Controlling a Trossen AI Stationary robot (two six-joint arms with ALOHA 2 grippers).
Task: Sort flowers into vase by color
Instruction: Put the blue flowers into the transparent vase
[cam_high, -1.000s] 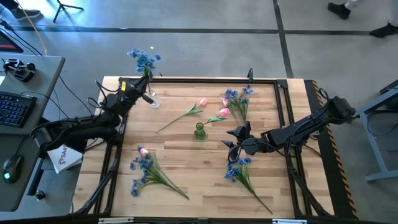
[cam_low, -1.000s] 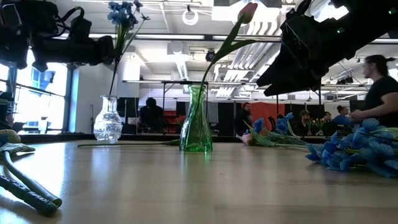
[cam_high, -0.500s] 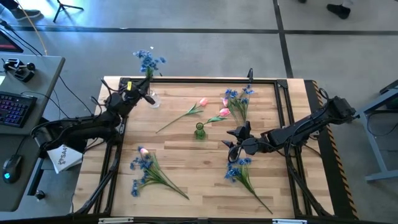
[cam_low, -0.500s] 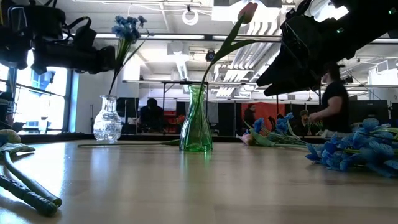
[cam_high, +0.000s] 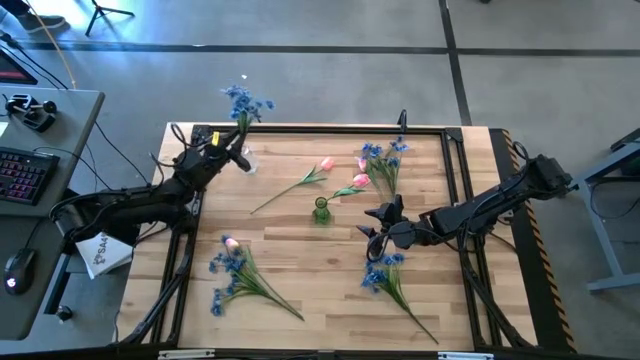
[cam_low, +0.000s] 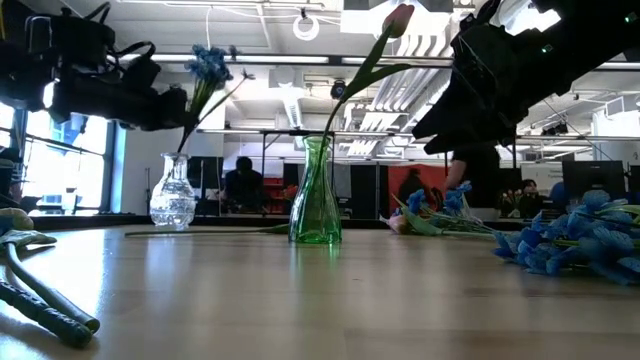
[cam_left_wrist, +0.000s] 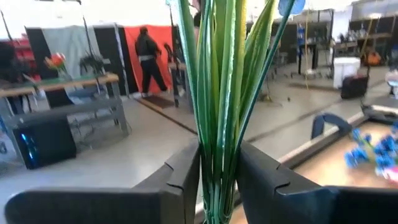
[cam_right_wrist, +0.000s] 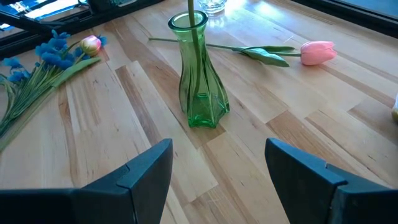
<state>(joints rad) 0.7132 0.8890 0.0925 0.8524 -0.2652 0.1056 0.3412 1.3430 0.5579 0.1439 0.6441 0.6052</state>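
Observation:
My left gripper is opening around a blue spray whose stem slants down into the clear glass vase at the table's far left. The green vase stands mid-table with one pink tulip in it, leaning on the rim. My right gripper hovers open to the right of the green vase, touching nothing. A second pink tulip lies flat behind the green vase. My left gripper has the blue spray's bundle of green stem and leaves between its two fingers, well below the blossoms. The fingers come roughly level from the table's left and lie across the stem. The spray stands tilted toward the right, its lower end at the clear vase's mouth.
Loose flowers lie on the wood: a blue spray far of centre, another near the right arm, and a blue bunch with a pink tulip near left. A black frame borders the table. People move in the room behind.
My left gripper has moved down a little and begun to open around the blue spray. The spray has sunk lower over the clear vase and tipped toward the right, so its blossoms now sit lower and farther right.

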